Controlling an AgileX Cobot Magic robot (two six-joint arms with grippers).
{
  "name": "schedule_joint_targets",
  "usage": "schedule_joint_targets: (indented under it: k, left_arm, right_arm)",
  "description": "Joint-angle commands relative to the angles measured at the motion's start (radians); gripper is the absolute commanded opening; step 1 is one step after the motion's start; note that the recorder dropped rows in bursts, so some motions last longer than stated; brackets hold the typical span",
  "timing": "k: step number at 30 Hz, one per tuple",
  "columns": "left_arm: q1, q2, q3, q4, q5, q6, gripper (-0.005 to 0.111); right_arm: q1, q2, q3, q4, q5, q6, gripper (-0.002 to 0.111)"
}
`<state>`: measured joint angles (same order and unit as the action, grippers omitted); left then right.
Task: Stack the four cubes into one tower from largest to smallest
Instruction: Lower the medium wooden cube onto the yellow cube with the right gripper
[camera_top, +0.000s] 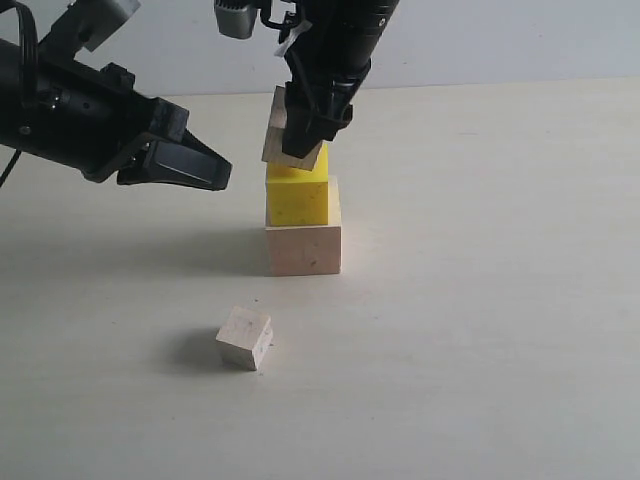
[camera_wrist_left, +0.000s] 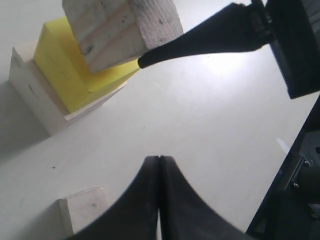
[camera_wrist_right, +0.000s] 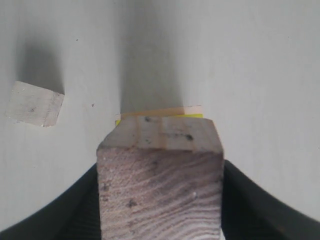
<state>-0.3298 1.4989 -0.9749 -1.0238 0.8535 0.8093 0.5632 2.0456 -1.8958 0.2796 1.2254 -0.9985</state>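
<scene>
On the pale table there are four cubes, three of plain wood and one yellow, and two black grippers work above them. The large wooden cube stands on the table and carries the yellow cube, which sits toward its left side so that a strip of wood shows bare on the right. The right gripper comes down from above, its jaws spread wide around the medium wooden cube. It holds that cube tilted right over the yellow one. Whether the cube's lower edge touches the yellow top cannot be told. The left gripper hangs just left of the stack at about the height of the yellow cube's top. Its jaws are pressed together on nothing, and it is near the stack but apart from it. The small wooden cube lies alone on the table in front of the stack, turned a little askew and well apart from both grippers.
</scene>
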Motion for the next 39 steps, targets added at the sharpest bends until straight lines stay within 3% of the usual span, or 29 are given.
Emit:
schedule_joint_targets:
  k: [1, 33, 39]
  left_arm:
    - [0.003, -0.010, -0.001, -0.007, 0.004, 0.003, 0.000]
    - [0.003, -0.010, -0.001, -0.005, 0.004, 0.007, 0.000]
    - [0.003, -0.010, -0.001, -0.005, 0.004, 0.007, 0.000]
  right_arm:
    - [0.001, -0.003, -0.008, -0.003, -0.004, 0.005, 0.000]
    - [0.001, -0.003, -0.008, -0.019, -0.004, 0.000, 0.000]
    - [0.001, -0.003, -0.008, -0.002, -0.004, 0.000, 0.015]
